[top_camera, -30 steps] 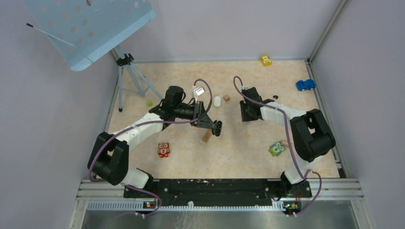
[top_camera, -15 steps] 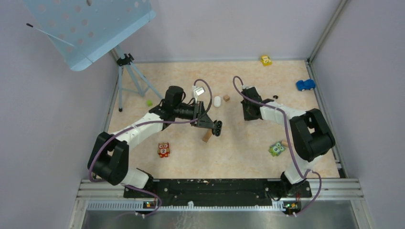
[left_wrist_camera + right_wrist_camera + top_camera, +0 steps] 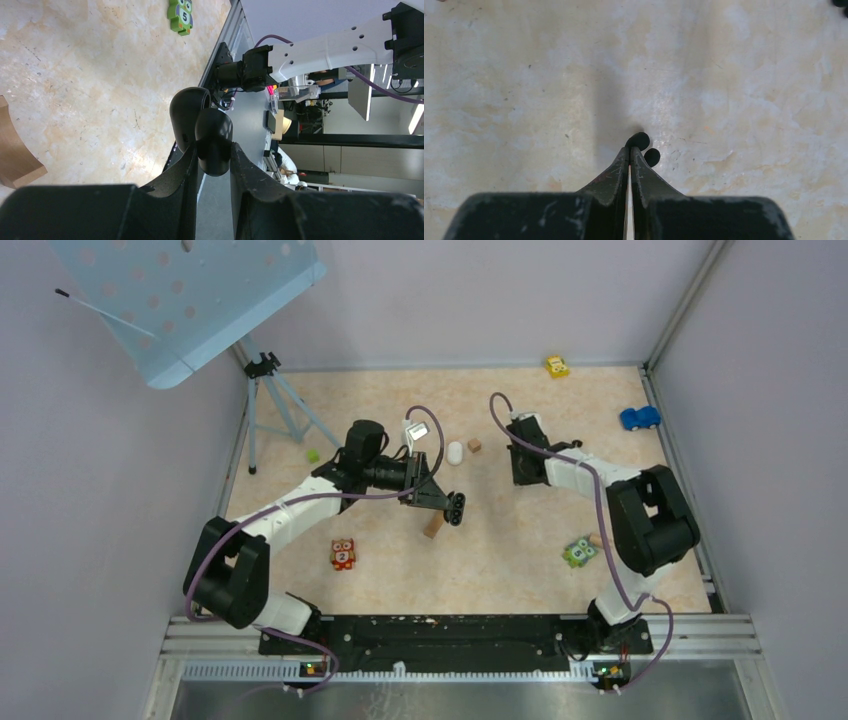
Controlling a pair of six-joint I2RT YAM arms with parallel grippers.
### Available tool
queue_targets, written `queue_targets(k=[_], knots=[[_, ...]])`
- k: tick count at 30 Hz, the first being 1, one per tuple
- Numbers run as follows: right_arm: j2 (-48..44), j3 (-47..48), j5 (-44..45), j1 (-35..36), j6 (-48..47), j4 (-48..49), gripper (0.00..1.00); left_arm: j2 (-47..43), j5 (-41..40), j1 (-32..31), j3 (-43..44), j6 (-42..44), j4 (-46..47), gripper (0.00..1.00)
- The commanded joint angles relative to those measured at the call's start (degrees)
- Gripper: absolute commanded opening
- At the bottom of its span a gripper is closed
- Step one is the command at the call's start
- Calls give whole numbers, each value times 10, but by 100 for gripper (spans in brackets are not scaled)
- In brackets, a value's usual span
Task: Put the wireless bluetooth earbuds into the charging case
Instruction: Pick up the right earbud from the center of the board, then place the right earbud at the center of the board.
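On table, right of centre: right gripper [image 3: 629, 150], jaws together with only a thin slit between them.
Bud: black bud [image 3: 639, 140] lies on the table [image 3: 734, 90] right at the right gripper's tips. Whether it is pinched cannot be told.
Bud axis: two rounded black lobes show, one at the tips and one just to the lower right. Their line slants from upper left to lower right in the right wrist view. Whether they are one bud or two cannot be told.
Centre of top view: left gripper [image 3: 212, 149], clamped on the black case [image 3: 213, 132], which is held off the table.
Case axis: in the left wrist view its long axis runs up the frame, sticking out past the fingers. A second rounded black shell sits against its left side.
Writing: "5" on the green owl block [image 3: 180, 15], at the upper edge of the left wrist view. The orange owl block [image 3: 342, 554], lower left of the top view, bears a digit that looks like 2.
Brands: none legible.
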Motion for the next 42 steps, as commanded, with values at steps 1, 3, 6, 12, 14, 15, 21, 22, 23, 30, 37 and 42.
queue_targets(k=[1, 3, 6, 12, 14, 15, 21, 22, 23, 30, 37, 42], knots=[[-12, 18, 17, -22, 7, -1, 0, -18, 7, -1, 10, 1, 16, 0], [-19, 11, -5, -37, 17, 6, 0, -17, 8, 0, 11, 2, 16, 0], [-32, -5, -52, -65, 42, 22, 0, -17, 9, 0, 11, 4, 16, 0], [-80, -34, -142, -101, 95, 46, 0, -20, 6, 0, 3, 4, 17, 0], [-99, -42, -185, -112, 119, 48, 0, -20, 6, -1, 1, 5, 17, 0], [-110, -48, -208, -118, 133, 51, 0, -20, 8, 0, 1, 6, 18, 0], [-207, -105, -360, -154, 236, 85, 0, -24, 7, 0, -2, 18, 30, 0], [-226, -116, -378, -155, 253, 87, 0, -26, 9, 0, -6, 17, 43, 0], [-245, -124, -398, -156, 269, 89, 0, -28, 10, 0, -10, 17, 55, 0], [-349, -199, -543, -158, 409, 146, 0, -45, -39, 0, -28, 42, 104, 0], [-415, -254, -620, -158, 522, 244, 0, -76, -88, -3, -39, 54, 129, 0], [-437, -234, -632, -158, 517, 215, 0, -74, -97, -4, -35, 49, 125, 0]])
